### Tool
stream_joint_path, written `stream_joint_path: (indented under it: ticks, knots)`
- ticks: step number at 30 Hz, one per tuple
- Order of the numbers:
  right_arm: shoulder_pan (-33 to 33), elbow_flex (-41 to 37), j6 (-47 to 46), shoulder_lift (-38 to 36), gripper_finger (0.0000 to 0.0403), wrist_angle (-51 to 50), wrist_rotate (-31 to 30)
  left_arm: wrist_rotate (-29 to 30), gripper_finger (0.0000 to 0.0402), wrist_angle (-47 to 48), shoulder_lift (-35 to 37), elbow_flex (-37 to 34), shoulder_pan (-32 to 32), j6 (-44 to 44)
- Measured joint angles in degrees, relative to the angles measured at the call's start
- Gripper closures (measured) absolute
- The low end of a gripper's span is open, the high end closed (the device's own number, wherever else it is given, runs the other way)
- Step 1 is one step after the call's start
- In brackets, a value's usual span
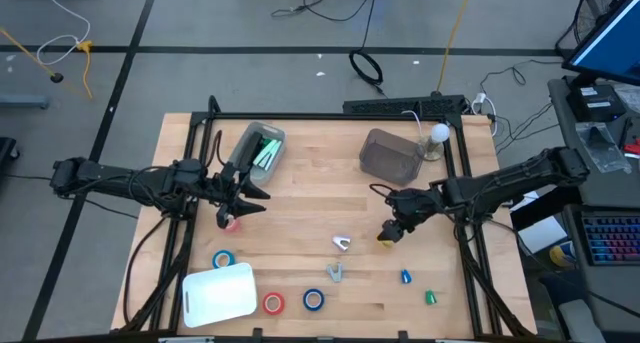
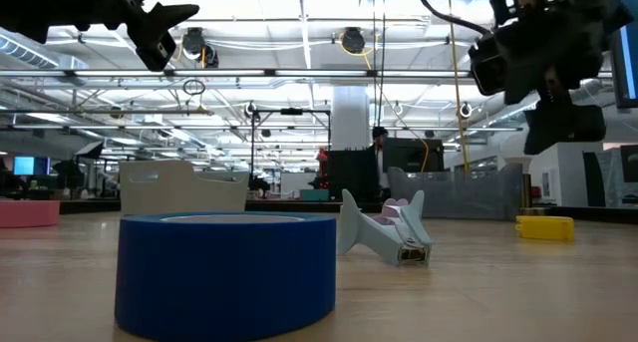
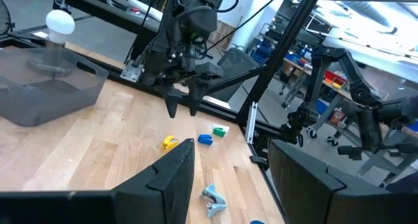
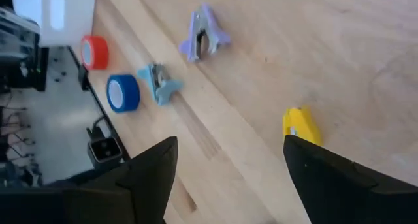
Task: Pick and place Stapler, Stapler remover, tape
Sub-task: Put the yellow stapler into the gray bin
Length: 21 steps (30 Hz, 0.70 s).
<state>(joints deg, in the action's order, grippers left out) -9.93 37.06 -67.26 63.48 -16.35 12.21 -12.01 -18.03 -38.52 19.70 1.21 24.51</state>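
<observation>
My right gripper hangs open just above a small yellow stapler, which lies on the table apart from its fingers. My left gripper stands open and level above the table's left half, nothing between its fingers, over a pink tape roll. A lilac staple remover and a light-blue one lie mid-table. Blue tape rolls and a red one lie flat near the front edge.
A clear bin holding green items stands at the back left, a dark bin at the back right, a white bin at the front left. A small blue stapler and a green one lie front right.
</observation>
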Motion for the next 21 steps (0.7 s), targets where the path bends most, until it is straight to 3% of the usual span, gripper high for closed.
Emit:
stream_joint_path:
  ticks: [5,8,15,21]
  knots:
    - [-1.27,2.18,1.97,0.28,0.0131,1.78,-0.57,0.02,0.0204,0.34,-0.04,0.0,0.0,-0.24]
    - [-2.35,7.35,4.51,2.68,0.0132,-4.54,-2.43,0.02,0.0204,0.4,-0.09,0.0,0.0,-0.24]
    - [-3.68,21.13,14.05,15.89,0.0129,-27.66,-6.45,0.04,0.0204,2.04,-0.09,0.0,0.0,0.08]
    - [-3.18,23.86,18.9,25.03,0.0131,-29.6,-3.3,0.06,0.0203,2.09,-0.09,0.0,0.0,1.09]
